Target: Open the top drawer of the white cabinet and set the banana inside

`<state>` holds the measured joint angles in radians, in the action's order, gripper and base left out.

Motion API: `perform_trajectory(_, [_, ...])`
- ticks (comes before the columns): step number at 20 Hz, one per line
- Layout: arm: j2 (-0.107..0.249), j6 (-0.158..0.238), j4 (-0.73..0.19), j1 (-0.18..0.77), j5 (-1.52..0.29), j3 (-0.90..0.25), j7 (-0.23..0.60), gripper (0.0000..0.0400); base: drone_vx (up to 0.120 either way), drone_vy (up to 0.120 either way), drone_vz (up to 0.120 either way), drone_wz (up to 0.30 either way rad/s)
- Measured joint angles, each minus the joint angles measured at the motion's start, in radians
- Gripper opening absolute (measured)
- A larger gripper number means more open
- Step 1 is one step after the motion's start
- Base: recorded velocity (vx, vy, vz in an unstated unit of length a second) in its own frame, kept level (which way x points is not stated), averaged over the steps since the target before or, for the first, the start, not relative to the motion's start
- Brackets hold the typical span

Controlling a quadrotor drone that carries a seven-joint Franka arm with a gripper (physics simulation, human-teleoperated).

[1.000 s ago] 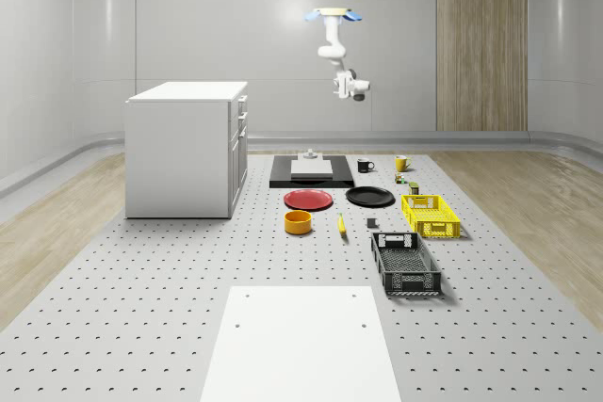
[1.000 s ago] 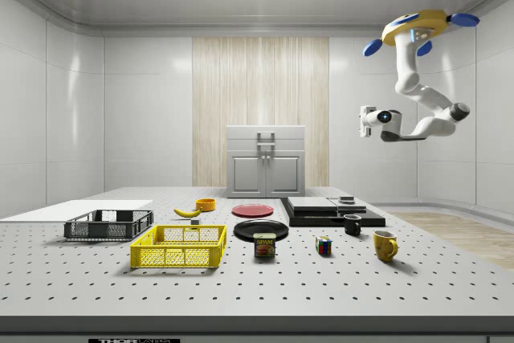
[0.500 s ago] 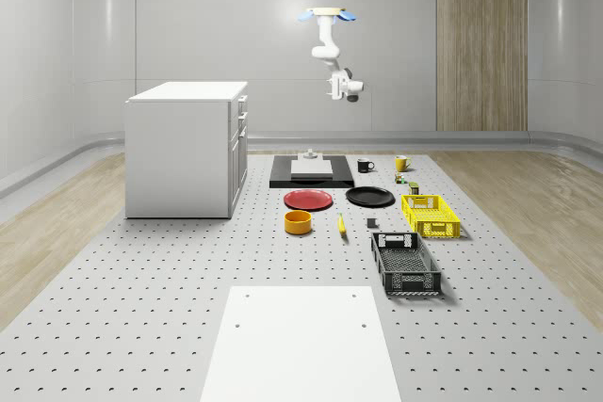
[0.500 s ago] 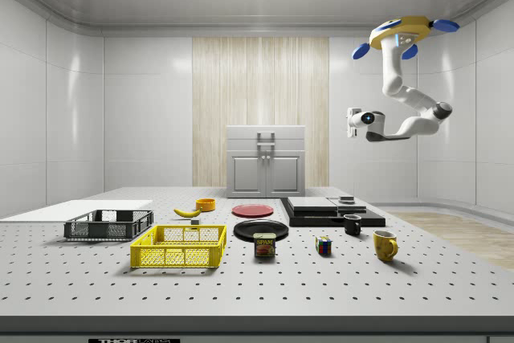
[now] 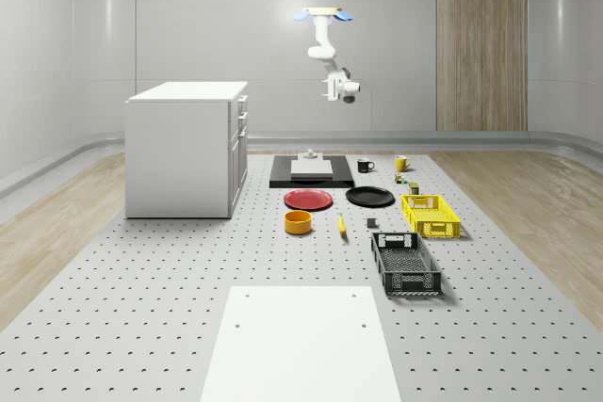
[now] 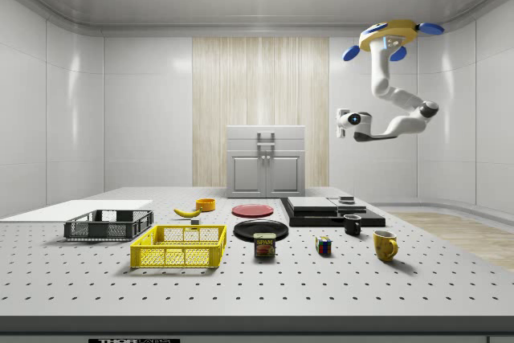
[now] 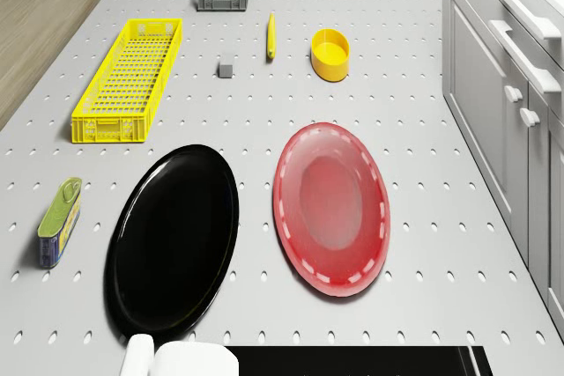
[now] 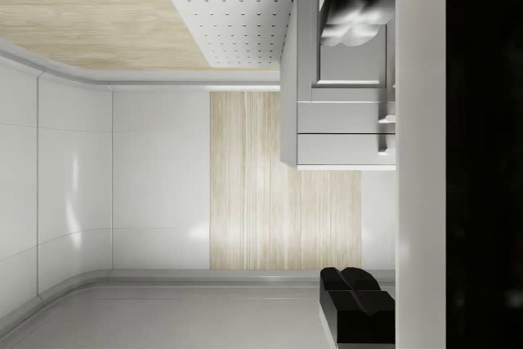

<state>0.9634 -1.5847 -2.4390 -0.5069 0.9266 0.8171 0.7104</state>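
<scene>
The white cabinet [image 5: 184, 152] stands on the table at the whole-scene view's left, and its top drawer [image 5: 241, 102] is closed. It also appears as cabinet [image 6: 266, 162], cabinet [image 7: 507, 85] and cabinet [image 8: 343, 112]. The banana [image 5: 341, 224] lies on the table between the yellow bowl and a small dark block, also visible as banana [image 6: 187, 212] and banana [image 7: 270, 36]. The drone [image 5: 323, 14] hovers high over the table's far end, above the black slab. Its arm hangs bent, and the gripper [image 5: 330, 90] points toward the cabinet, far above the banana. The gripper [image 8: 347, 279] looks open and holds nothing.
A red plate [image 7: 330, 207] and a black plate [image 7: 173, 237] lie below the drone. On the table are a yellow bowl [image 7: 330, 53], a yellow crate [image 7: 128, 77], a grey crate [image 5: 404, 264], a can [image 7: 59, 220], a black slab [image 5: 311, 171], two mugs and a white sheet [image 5: 300, 341].
The drone with its arm has drifted toward the whole-scene view's left, nearer the cabinet side. The things on the table have not moved.
</scene>
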Motion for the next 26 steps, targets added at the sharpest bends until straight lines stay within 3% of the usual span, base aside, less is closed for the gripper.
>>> perform_trajectory(6, [0.024, -0.023, -0.003, -0.026, -0.018, 0.01, 0.015, 0.04, 0.12, 0.0, 0.0, 0.0])
perform_trajectory(26, [0.094, -0.087, -0.012, -0.096, -0.071, 0.036, 0.059, 0.04, 0.12, -0.12, 0.0, 0.0])
